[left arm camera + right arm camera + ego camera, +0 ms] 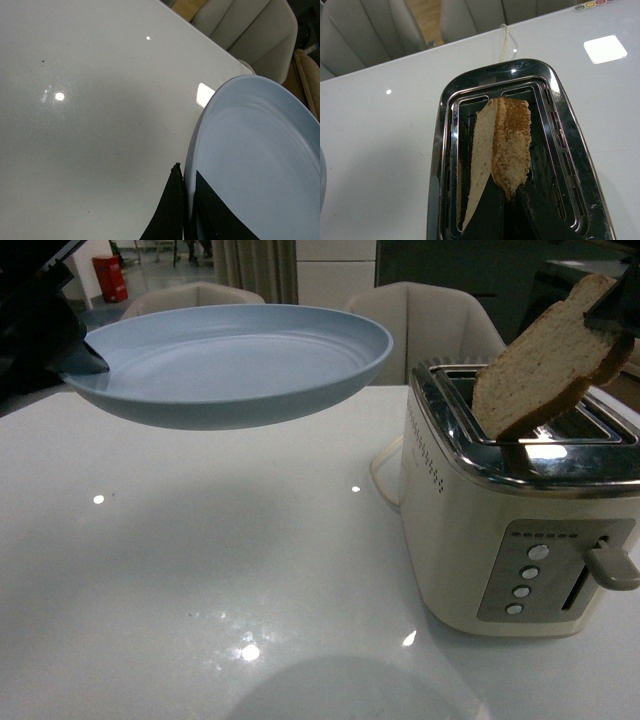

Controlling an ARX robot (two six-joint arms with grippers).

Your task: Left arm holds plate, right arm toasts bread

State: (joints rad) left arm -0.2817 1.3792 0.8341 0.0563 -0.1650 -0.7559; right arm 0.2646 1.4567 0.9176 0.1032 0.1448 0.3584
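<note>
The left end effector (pixel 88 358) clamps the rim of the pale blue plate (pixel 240 380), level in the air left of the toaster (pixel 460 530). The right end effector (pixel 612 308) pinches the tilted bread (pixel 545 355), whose lower end is at the toaster's slot. The toaster stands on a glossy white bench (pixel 200 570), with beige chairs (pixel 440 315) behind it. Its panel markings are too small to read.

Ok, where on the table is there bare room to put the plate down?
The table is bare left of the toaster, under and in front of the held plate. Crowded at right: toaster, its cord, bread above it.
</note>
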